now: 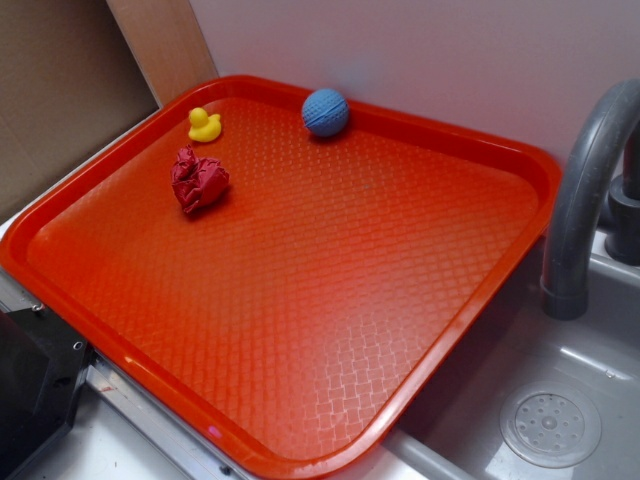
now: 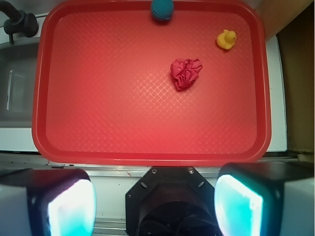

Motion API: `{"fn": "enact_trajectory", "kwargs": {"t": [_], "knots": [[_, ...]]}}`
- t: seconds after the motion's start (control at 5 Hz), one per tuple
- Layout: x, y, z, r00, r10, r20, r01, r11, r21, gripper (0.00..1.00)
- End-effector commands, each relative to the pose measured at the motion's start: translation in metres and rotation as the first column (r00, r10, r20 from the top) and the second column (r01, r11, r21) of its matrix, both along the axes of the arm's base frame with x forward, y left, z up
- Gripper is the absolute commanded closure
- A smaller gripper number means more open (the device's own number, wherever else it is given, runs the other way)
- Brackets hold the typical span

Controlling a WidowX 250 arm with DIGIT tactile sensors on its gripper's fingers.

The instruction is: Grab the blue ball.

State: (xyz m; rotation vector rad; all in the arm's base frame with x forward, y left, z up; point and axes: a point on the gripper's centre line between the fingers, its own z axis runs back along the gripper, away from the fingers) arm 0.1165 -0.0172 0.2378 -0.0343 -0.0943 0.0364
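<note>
The blue ball (image 1: 325,112) sits at the far rim of the red tray (image 1: 470,300), well apart from the yellow duck (image 1: 204,125) and the crumpled red lump (image 1: 198,180); no writing shows anywhere. The end effector (image 2: 155,204) hangs over the tray's near edge, fingers (image 2: 236,204) spread wide, holding nothing.

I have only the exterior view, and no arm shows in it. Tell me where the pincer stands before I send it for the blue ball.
Observer: In the wrist view the pincer sits short of the tray's near rim, not over its floor.
Operator: Report the jaws.
Observer: Wide open, nothing between them.
Operator: Give me the ball's line.
Observer: The blue ball lies almost straight ahead of the pincer's middle, at the far rim; the red lump sits just right of that line.
</note>
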Motion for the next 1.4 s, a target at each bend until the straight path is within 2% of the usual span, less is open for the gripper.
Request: {"fn": "enact_trajectory", "kwargs": {"t": [0.0,0.2,0.4,1.0,1.2], "knots": [[0.0,0.0,0.0,1.0,0.0,0.0,0.0,1.0,0.0,0.0],[0.05,-0.01,-0.039,0.99,-0.069,0.119,0.065,0.997,0.043,0.0],[0.085,-0.003,-0.045,0.988,0.02,0.154,-0.022,1.0,0.01,0.0],[0.085,-0.003,-0.045,0.988,0.02,0.154,-0.022,1.0,0.01,0.0],[0.135,0.004,-0.094,0.982,0.029,0.185,-0.04,0.998,0.055,0.0]]}}
